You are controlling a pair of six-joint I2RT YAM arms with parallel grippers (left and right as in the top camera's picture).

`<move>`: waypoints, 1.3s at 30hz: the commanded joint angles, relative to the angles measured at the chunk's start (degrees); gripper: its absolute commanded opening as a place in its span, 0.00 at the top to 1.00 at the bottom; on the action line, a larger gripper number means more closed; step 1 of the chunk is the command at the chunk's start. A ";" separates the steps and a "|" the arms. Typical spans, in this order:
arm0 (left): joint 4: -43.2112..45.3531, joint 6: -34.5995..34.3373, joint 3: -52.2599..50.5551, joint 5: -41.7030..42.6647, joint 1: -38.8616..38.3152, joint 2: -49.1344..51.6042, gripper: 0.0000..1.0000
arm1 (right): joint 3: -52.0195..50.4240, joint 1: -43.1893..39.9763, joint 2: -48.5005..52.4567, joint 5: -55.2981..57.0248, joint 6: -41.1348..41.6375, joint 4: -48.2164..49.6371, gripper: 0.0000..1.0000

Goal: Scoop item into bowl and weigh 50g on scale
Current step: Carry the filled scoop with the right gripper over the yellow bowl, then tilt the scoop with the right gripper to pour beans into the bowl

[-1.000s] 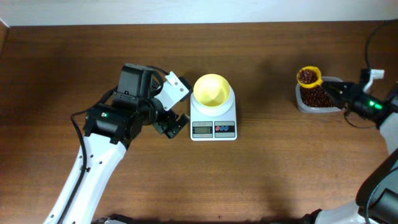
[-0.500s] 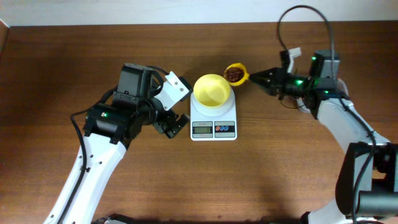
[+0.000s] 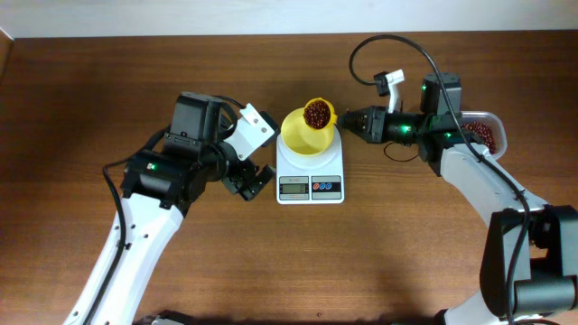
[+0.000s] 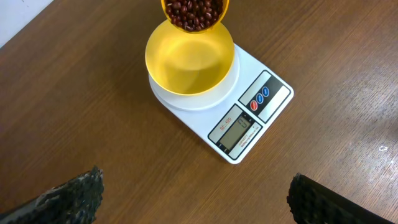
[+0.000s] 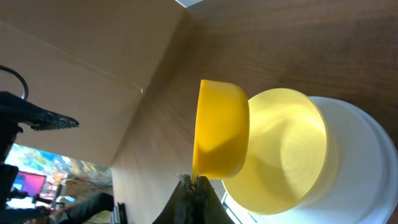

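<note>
Right tool point(image 3: 346, 117) clamps scoop point(image 5: 221, 127) over bowl point(image 3: 302, 138); beans point(image 4: 193, 9) seen overhead, hidden from right wrist; left tool point(image 3: 251, 183) spread wide.

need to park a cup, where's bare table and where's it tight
Bare table: in front of the scale to the near edge; also the far left corner. Crowded: over the bowl, where the right pincer holds the scoop, and left of the scale by the left pincer.

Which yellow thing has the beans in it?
The scoop held above the scale, full of beans; the bowl under it is empty.
</note>
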 commanded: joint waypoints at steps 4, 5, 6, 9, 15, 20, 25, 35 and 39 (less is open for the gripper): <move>0.04 0.92 1.25 0.04 0.39 -0.66 0.01 | 0.26 0.42 0.17 0.04 -8.37 0.37 0.96; 0.04 0.92 1.25 0.04 0.39 -0.66 0.01 | 0.26 0.46 0.17 0.04 -9.27 0.37 0.96; 0.04 0.92 1.25 0.04 0.39 -0.66 0.01 | 0.26 0.66 0.17 0.04 -11.52 0.37 0.96; 0.04 0.92 1.25 0.04 0.39 -0.66 0.01 | 0.26 2.34 0.17 0.70 -17.77 0.37 0.96; 0.04 0.92 1.25 0.04 0.39 -0.66 0.01 | 0.24 3.65 0.17 7.74 -20.11 -0.07 0.96; 0.04 0.92 1.25 0.04 0.39 -0.66 0.01 | 0.24 3.69 0.17 7.76 -25.46 -2.86 0.96; 0.04 0.92 1.25 0.02 0.39 -0.66 0.01 | 0.24 3.69 0.17 7.78 -29.31 -2.86 0.96; 0.04 0.92 1.25 0.04 0.39 -0.66 0.01 | 0.24 3.69 0.17 9.57 -34.25 -2.86 0.96; 0.04 0.92 1.25 0.04 0.39 -0.66 0.01 | 0.24 3.72 0.17 10.49 -34.21 -3.28 0.96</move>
